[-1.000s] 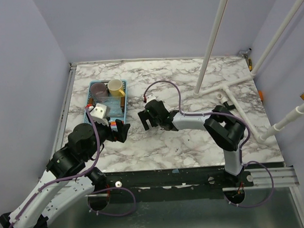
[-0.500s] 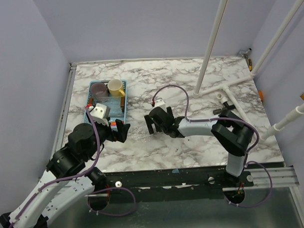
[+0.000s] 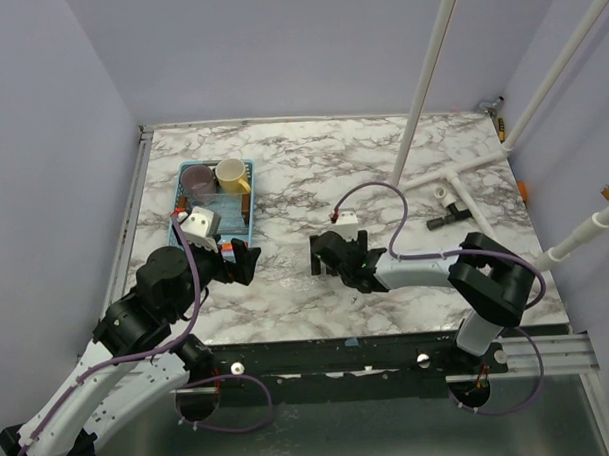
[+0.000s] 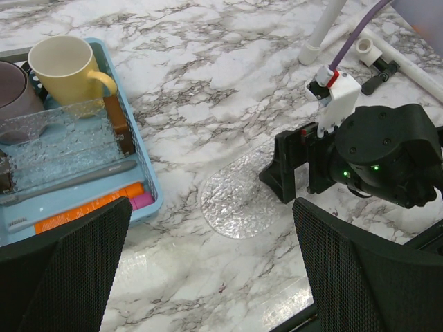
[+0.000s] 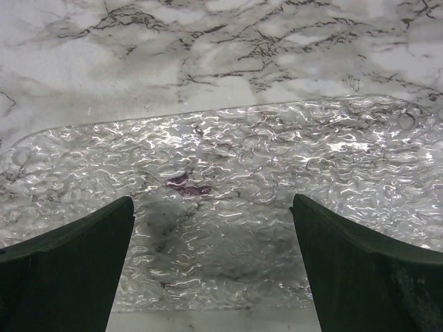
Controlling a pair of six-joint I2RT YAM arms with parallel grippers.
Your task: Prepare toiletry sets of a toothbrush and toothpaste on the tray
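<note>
The tray (image 3: 251, 212) is a light blue mesh basket at the left of the table; its near corner (image 4: 151, 188) shows in the left wrist view. Inside it lie a thin toothbrush (image 4: 76, 180), an orange toothpaste tube (image 4: 90, 205) and a pink one (image 4: 142, 200) side by side at the corner. My left gripper (image 3: 241, 262) (image 4: 211, 277) hovers open just right of that corner, holding nothing. My right gripper (image 3: 333, 257) (image 5: 214, 256) stands open and low over a clear textured plastic dish (image 5: 228, 180) (image 4: 239, 197) lying on the marble.
A yellow mug (image 4: 66, 66), a purple-grey mug (image 4: 10, 83), a brown block (image 4: 119, 124) and a clear textured insert (image 4: 62, 142) also sit in the basket. White pipes (image 3: 463, 172) lie and stand at the right back of the table.
My right gripper has swung right and toward the near edge, away from the basket. The left arm has not moved.
</note>
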